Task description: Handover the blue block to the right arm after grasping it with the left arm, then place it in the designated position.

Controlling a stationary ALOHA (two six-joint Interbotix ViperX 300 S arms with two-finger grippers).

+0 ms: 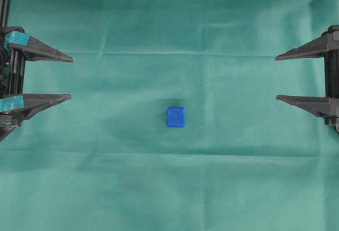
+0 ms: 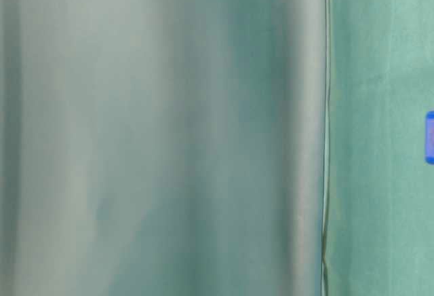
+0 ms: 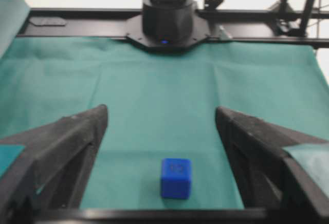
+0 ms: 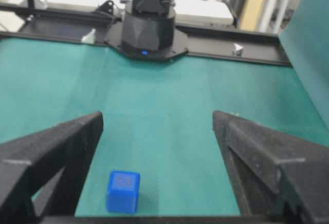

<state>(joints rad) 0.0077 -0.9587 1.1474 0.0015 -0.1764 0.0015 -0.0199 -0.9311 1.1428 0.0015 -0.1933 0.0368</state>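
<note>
The blue block (image 1: 176, 117) lies alone on the green cloth near the middle, its dark mark facing up. My left gripper (image 1: 71, 78), with teal tape on its fingers, is open and empty at the left edge, well apart from the block. My right gripper (image 1: 276, 78), all black, is open and empty at the right edge. In the left wrist view the block (image 3: 176, 178) lies ahead between the open fingers of the left gripper (image 3: 161, 110). In the right wrist view the block (image 4: 123, 191) lies nearer the left finger of the right gripper (image 4: 158, 115). The white marks of the designated position do not show.
Green cloth (image 1: 175, 188) covers the whole table. The opposite arm's base (image 3: 167, 16) stands at the far table edge, and likewise in the right wrist view (image 4: 149, 29). The table-level view is mostly blurred cloth, with only a sliver of the block (image 2: 429, 137) at its right edge.
</note>
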